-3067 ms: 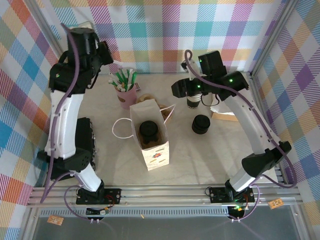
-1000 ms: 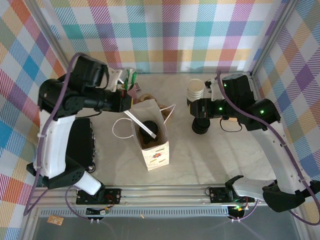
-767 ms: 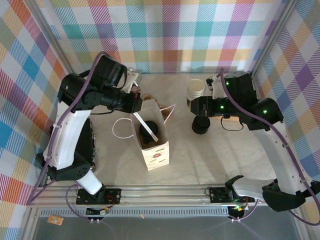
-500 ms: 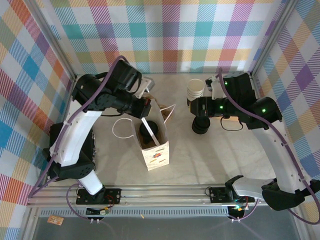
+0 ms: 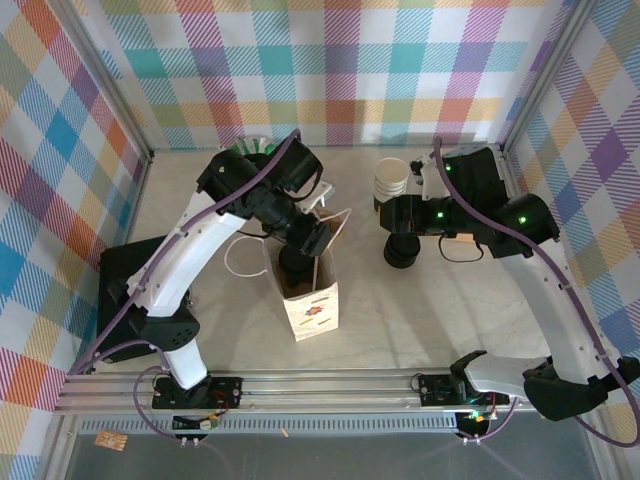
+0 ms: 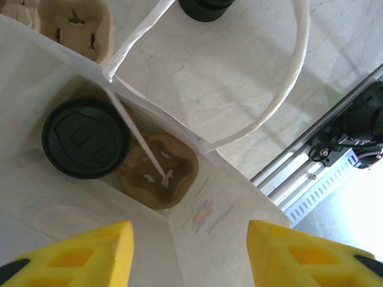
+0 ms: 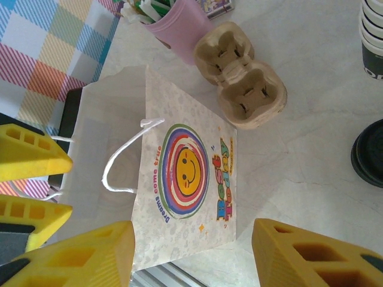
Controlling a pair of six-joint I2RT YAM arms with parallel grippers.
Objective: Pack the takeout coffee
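Left pincer (image 6: 188, 257) jaws spread wide, empty, directly above bag (image 6: 222, 210); lidded coffee (image 6: 85, 137) sits inside. Right pincer (image 7: 191, 257) likewise spread, empty, right of bag.

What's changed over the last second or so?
The left pincer swung right over the paper bag and let go of the white stick, which now leans inside beside the takeout coffee. The right pincer, bag and cup stack stayed put.

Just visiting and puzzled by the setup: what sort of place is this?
Probably a robot test booth staged as a coffee counter, not a real café: plaid backdrop walls, a metal frame, a paper bag holding a lidded coffee cup, a stack of paper cups.
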